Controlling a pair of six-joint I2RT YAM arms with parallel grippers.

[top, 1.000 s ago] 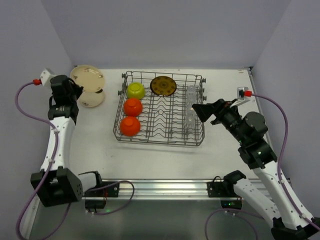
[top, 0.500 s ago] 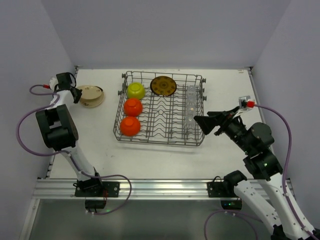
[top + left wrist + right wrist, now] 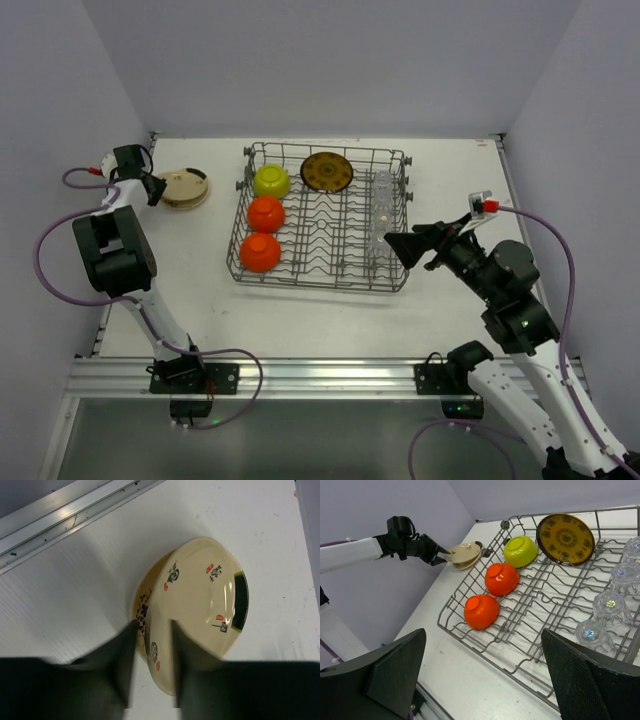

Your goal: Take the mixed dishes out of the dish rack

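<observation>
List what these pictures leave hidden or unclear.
- Left end effector: the left wrist view does not settle whether its fingers still pinch the cream plates.
- Lower plate: mostly covered by the upper one.
- Clear glasses: cut by the right wrist view's edge; too faint from above to count.

Pale lavender walls (image 3: 330,70) enclose a white table (image 3: 300,310) edged by an aluminium rail (image 3: 310,375).
</observation>
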